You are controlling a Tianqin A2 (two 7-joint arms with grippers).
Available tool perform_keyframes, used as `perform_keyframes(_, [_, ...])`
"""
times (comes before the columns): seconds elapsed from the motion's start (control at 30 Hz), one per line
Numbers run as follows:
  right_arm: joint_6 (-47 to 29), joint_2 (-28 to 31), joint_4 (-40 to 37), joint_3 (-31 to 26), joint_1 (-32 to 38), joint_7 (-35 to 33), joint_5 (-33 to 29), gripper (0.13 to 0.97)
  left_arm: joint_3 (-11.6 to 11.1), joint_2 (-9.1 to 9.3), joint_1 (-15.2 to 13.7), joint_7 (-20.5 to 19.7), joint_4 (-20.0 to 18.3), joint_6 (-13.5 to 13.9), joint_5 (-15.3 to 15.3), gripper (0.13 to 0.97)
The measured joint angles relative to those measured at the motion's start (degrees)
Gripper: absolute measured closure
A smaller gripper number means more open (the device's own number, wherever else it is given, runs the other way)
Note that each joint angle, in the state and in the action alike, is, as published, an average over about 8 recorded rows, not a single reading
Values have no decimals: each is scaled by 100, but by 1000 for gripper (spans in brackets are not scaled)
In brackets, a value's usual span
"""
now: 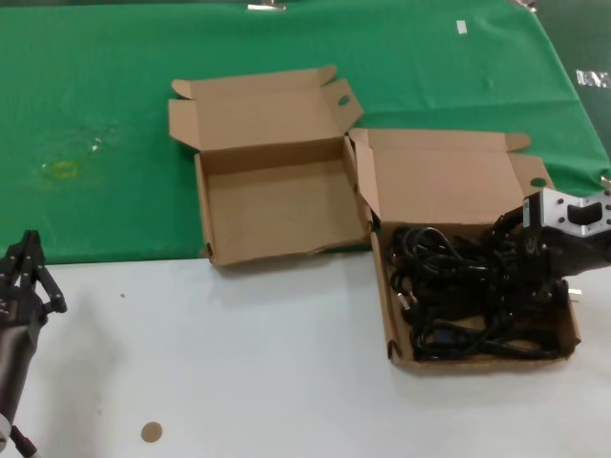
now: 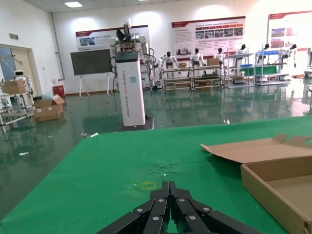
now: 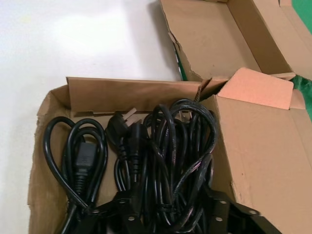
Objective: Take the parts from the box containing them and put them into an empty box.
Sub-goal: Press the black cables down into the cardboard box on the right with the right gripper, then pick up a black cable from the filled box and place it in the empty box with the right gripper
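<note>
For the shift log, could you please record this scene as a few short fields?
source: shallow brown cardboard box on the right, holding coiled black power cables
target: empty brown cardboard box on the green cloth, lid open
right hand: down among the cables, nothing lifted out
left hand: shut, idle at the near left over the white table

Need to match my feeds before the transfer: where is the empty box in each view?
Head view: the empty box sits centre, on the green cloth's edge.
Left wrist view: lower right, lid flap spread behind.
Right wrist view: top right corner.
Shared landmark: the green cloth.
</note>
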Motion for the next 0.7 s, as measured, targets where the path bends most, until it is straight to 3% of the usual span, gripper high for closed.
perform_keyframes(0.37, [-36, -130, -167, 58, 72, -143, -89, 774, 0, 0, 0, -2, 0, 0, 1, 945])
perform_keyframes(0.5, [-86, -145, -111, 83, 93, -106, -94, 774, 0, 0, 0, -2, 0, 0, 2, 945])
perform_keyframes(0.7, [-186, -157, 76, 128, 161, 76, -103, 858, 0, 0, 0, -1, 0, 0, 2, 945])
